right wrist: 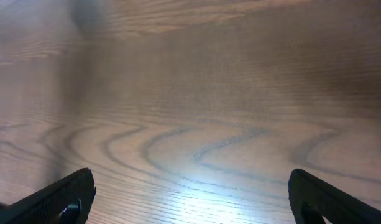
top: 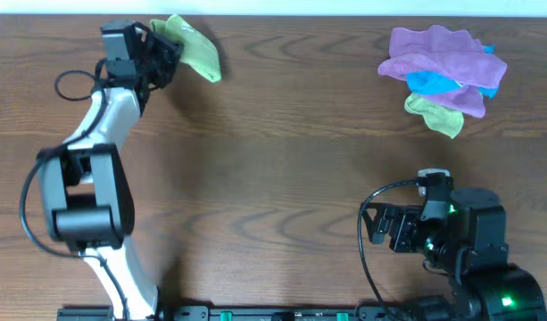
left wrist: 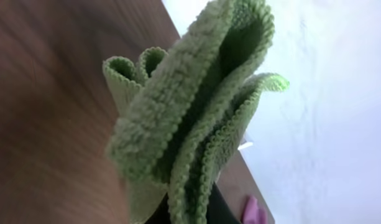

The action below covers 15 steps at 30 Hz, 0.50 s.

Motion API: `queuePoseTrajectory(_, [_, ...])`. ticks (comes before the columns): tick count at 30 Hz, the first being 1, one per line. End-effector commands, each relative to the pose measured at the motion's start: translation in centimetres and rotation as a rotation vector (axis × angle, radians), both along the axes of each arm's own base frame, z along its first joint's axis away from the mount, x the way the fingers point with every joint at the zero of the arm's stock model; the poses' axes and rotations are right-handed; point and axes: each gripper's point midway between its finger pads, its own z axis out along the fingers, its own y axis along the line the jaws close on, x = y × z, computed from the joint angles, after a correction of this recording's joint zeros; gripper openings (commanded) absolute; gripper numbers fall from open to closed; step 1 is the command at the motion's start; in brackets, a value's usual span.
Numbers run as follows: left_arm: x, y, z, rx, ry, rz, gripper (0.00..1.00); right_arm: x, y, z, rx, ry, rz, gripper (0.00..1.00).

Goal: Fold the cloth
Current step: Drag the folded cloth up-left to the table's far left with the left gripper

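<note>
The lime-green cloth (top: 194, 46) is bunched at the table's far left edge. My left gripper (top: 163, 46) is shut on it, holding it by one side. In the left wrist view the cloth (left wrist: 196, 106) fills the middle as gathered folds with stitched hems, rising from between the dark fingers (left wrist: 193, 214). Its white tag does not show. My right gripper (top: 377, 227) is open and empty at the near right, far from the cloth. Its two dark fingertips stand wide apart over bare wood in the right wrist view (right wrist: 190, 199).
A pile of purple and blue cloths (top: 444, 64) with a duller green scrap (top: 438, 113) lies at the far right. The table's far edge (top: 344, 16) runs just behind the lime-green cloth. A black cable (top: 75, 85) loops by the left arm.
</note>
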Motion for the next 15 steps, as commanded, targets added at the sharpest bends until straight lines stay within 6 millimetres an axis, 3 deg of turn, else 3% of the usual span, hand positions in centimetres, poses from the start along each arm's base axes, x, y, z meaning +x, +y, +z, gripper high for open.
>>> queuePoseTrajectory(1, [1.6,1.4,-0.5,-0.009,-0.015,-0.020,0.06,-0.1,-0.1,-0.2,0.013,0.010,-0.015,0.99])
queuePoseTrajectory(5, [2.2,2.8,-2.4,-0.035,0.012,-0.015,0.06,0.0,-0.1,-0.2,0.013,0.009,-0.015,0.99])
queuePoseTrajectory(15, [0.8,6.4,-6.5,-0.001,0.121,0.028,0.06,0.0,-0.1,-0.2,0.013,0.009,-0.015,0.99])
